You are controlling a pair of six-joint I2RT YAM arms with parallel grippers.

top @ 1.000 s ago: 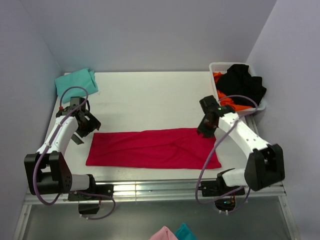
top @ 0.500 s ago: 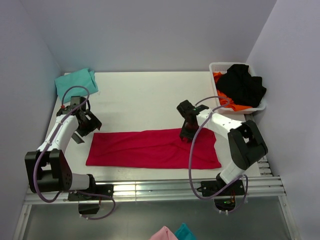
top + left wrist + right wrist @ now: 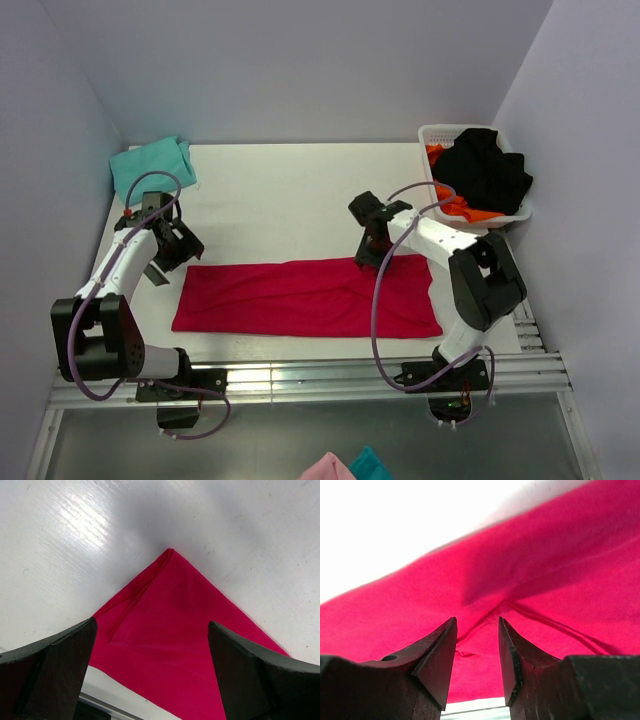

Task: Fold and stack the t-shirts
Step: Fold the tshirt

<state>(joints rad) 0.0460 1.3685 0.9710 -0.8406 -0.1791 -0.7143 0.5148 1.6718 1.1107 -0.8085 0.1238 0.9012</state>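
Risk: the red shirt (image 3: 305, 297), folded into a long strip on the bench (image 3: 290, 195), shows a ridge of wrinkles just under the right gripper (image 3: 367, 258). If only the top layer is pinched there, the fold is likely to be peeled open or the strip dragged askew. At the strip's left far corner layered edges are seen; a descent just off the corner would probably catch one layer or bare bench.

Pose: the right arm is reached across to the strip's far edge, right of its middle, gripper pointed down, jaws narrowly parted with no cloth seen between them. The left gripper (image 3: 180, 248) is poised over the strip's left far corner, fully released, grasping nothing.

The teal shirt (image 3: 152, 166) is lying well beyond the strip's left end. A basket (image 3: 440, 135) of clothes is set beyond its right end.
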